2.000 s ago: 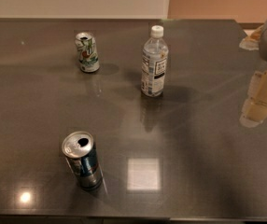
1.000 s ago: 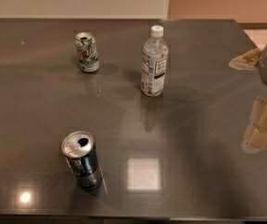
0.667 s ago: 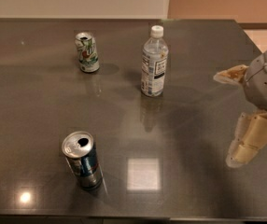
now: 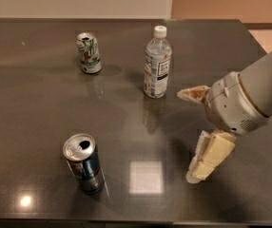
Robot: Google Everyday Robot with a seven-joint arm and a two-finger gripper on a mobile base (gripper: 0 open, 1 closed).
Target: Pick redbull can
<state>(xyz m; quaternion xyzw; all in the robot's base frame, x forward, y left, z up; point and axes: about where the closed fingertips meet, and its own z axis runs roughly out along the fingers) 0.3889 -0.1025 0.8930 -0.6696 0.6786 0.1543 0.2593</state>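
Note:
The redbull can [image 4: 84,164], slim, blue and silver with an opened shiny top, stands upright at the front left of the dark table [image 4: 36,103]. My gripper [image 4: 189,134] hangs over the table's right side, well to the right of the can and apart from it. Its two pale fingers are spread wide, one [image 4: 193,94] pointing left near the bottle, the other [image 4: 206,156] pointing down toward the front. It holds nothing.
A clear plastic water bottle [image 4: 157,63] stands upright at the back middle, just left of my upper finger. A white-and-green can [image 4: 89,52] stands at the back left. A bright square light reflection [image 4: 146,176] lies between the redbull can and my gripper.
My gripper and arm have moved left from the right edge into the scene and over the table. The cans and the bottle have not moved.

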